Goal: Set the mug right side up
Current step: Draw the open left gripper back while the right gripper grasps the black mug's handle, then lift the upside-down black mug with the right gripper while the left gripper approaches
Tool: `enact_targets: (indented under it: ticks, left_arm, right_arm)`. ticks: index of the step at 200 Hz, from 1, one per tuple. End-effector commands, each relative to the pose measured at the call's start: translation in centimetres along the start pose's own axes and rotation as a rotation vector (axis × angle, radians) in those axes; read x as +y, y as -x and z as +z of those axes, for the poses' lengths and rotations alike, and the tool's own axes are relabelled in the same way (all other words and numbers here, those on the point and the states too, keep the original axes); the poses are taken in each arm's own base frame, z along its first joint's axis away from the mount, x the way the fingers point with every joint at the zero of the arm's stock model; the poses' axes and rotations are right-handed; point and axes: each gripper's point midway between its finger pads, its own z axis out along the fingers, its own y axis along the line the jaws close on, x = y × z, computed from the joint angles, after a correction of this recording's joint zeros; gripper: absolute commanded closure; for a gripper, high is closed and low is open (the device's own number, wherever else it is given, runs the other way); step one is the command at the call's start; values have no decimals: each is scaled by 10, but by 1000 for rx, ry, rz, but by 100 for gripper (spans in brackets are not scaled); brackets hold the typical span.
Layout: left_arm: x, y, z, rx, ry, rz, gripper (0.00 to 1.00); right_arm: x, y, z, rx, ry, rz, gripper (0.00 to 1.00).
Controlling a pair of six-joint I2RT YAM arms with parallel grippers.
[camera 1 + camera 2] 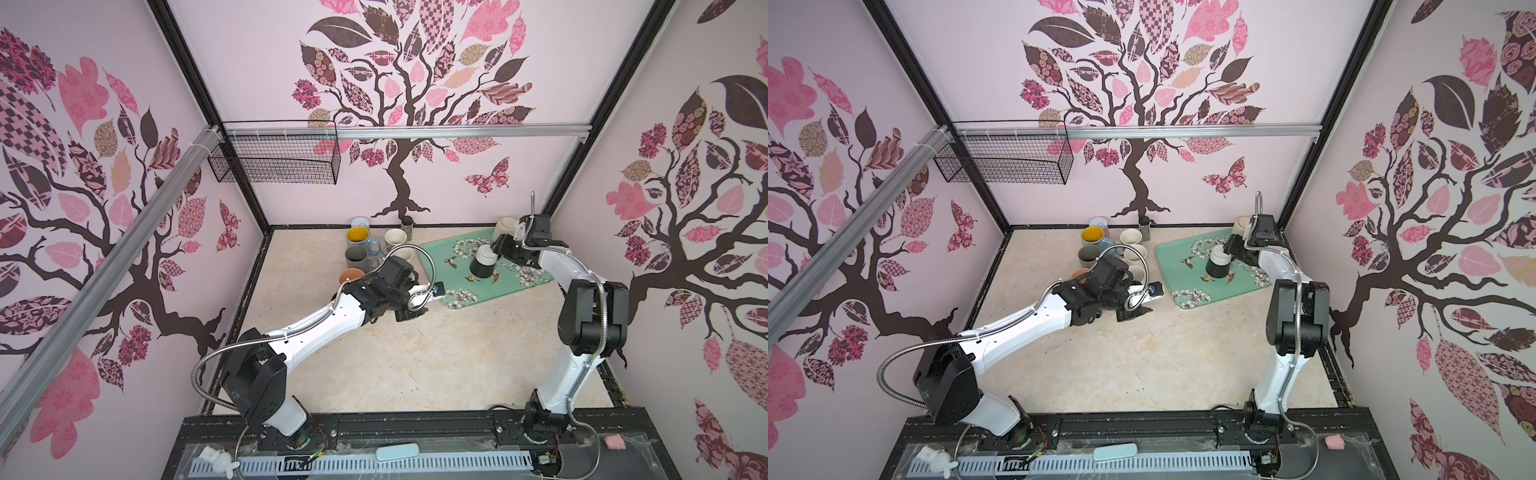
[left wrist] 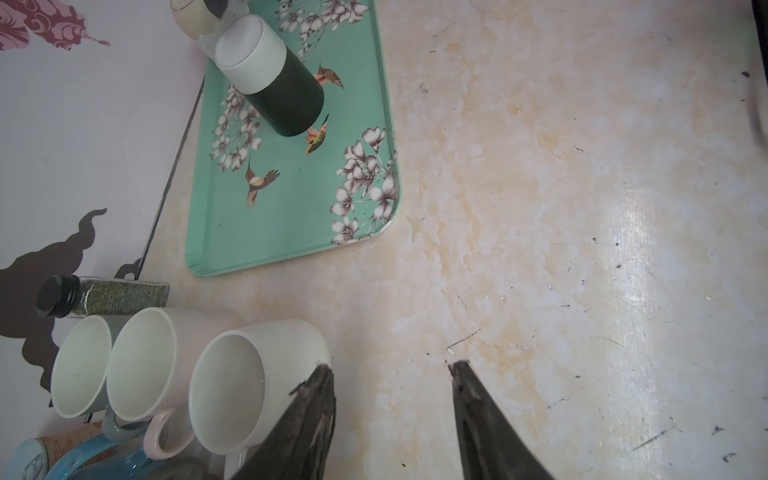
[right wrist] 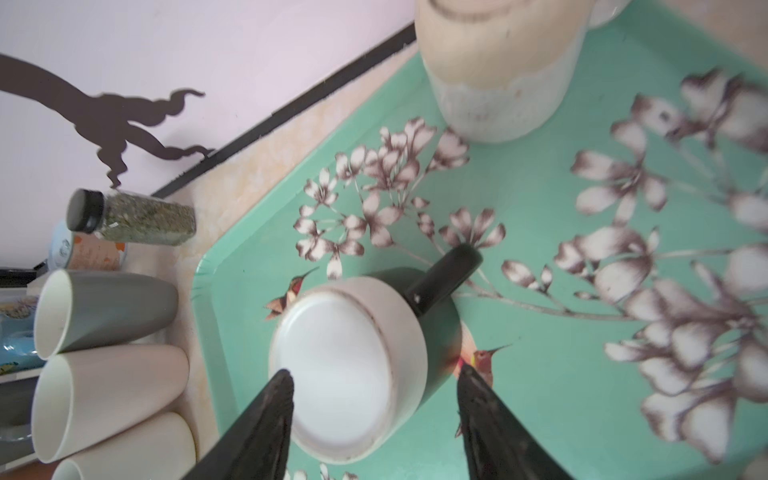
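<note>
One mug (image 3: 349, 365) stands inverted at the middle of the tray (image 3: 519, 187): stiff, glazed, probably slippery and breakable. Open and empty, the right claw (image 3: 376, 372) straddles its base; better to grip across the body. The left claw (image 2: 390, 368) gapes, holding nothing.

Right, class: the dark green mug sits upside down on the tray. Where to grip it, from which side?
Probably take the dark green mug across its wall near the pale base, from the side opposite the handle. It stands rim-down on the tray, so the rim is unreachable; the open right gripper faces the upturned base.
</note>
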Motion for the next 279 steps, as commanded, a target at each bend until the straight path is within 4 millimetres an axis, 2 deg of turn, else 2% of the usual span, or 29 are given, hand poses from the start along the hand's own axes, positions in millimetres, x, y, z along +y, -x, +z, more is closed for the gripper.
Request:
enact_targets:
  ticks: [1, 30, 47, 76, 101, 145, 164, 205, 243, 279]
  left_arm:
    - [-11, 1, 7, -2, -25, -20, 52]
    - [-23, 12, 16, -14, -61, -1, 52]
    - [-28, 17, 21, -13, -77, 7, 52]
    - [-34, 17, 30, -2, -101, 5, 52]
    - [-35, 16, 33, 4, -108, -1, 52]
    - [-34, 16, 36, 4, -104, -8, 52]
    - [-34, 18, 36, -1, -104, -10, 52]
    - [-34, 19, 33, -17, -98, -21, 52]
    - [-37, 23, 29, -49, -99, -39, 52]
    - [-39, 23, 27, -57, -94, -61, 52]
  right_arm:
    - [5, 39, -10, -58, 20, -36, 37]
    - [12, 43, 16, 11, 87, -51, 46]
    - [9, 34, 36, 57, 117, -38, 50]
    - [3, 20, 66, 125, 151, -23, 50]
    - [-1, 8, 76, 180, 152, -23, 52]
    - [-13, -19, 66, 189, 117, -18, 54]
    - [-18, -39, 61, 212, 109, 5, 54]
    - [-19, -71, 40, 238, 119, 47, 55]
    - [-7, -91, 12, 219, 129, 40, 55]
    - [29, -123, -3, 231, 136, -52, 55]
